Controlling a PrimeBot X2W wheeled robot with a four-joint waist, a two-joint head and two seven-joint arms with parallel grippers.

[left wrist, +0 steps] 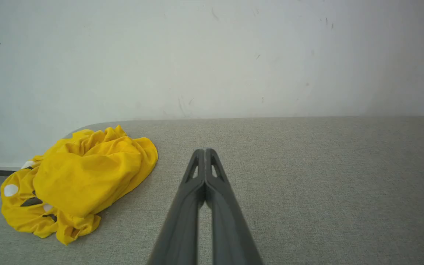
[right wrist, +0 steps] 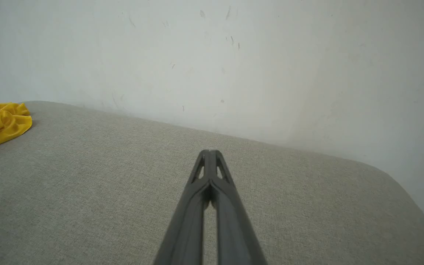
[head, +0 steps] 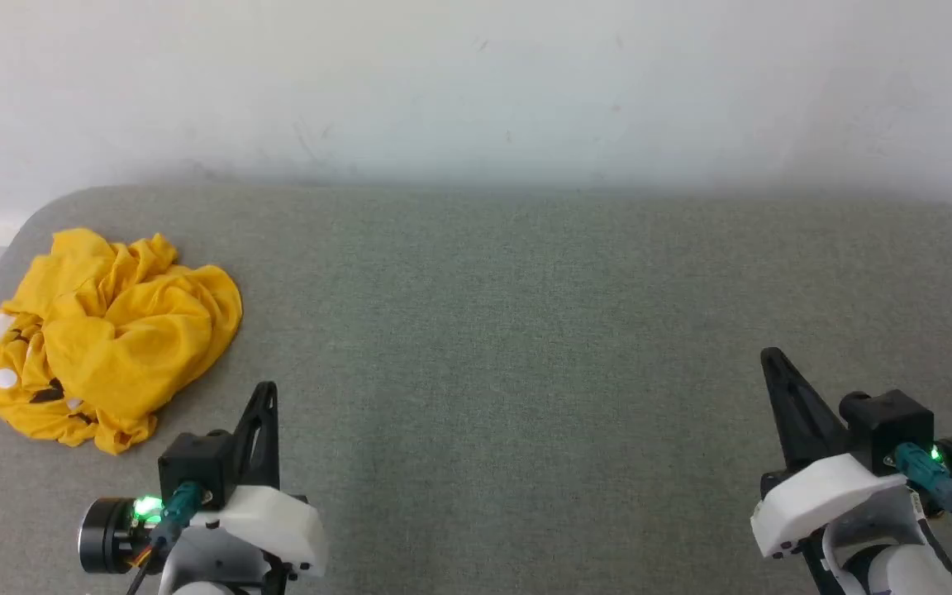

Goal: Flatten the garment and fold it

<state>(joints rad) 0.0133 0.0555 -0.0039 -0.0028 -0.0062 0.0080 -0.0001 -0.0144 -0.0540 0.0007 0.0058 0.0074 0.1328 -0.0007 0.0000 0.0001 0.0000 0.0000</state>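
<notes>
Our left pincer [head: 267,390] sits clenched and empty at the lower left, near the crumpled yellow T-shirt [head: 125,326] but not touching it. That shirt lies bunched at the left end of the grey fabric desk [head: 525,330]. Well to the right, our right pincer [head: 771,357] is clenched too, holding nothing.
</notes>
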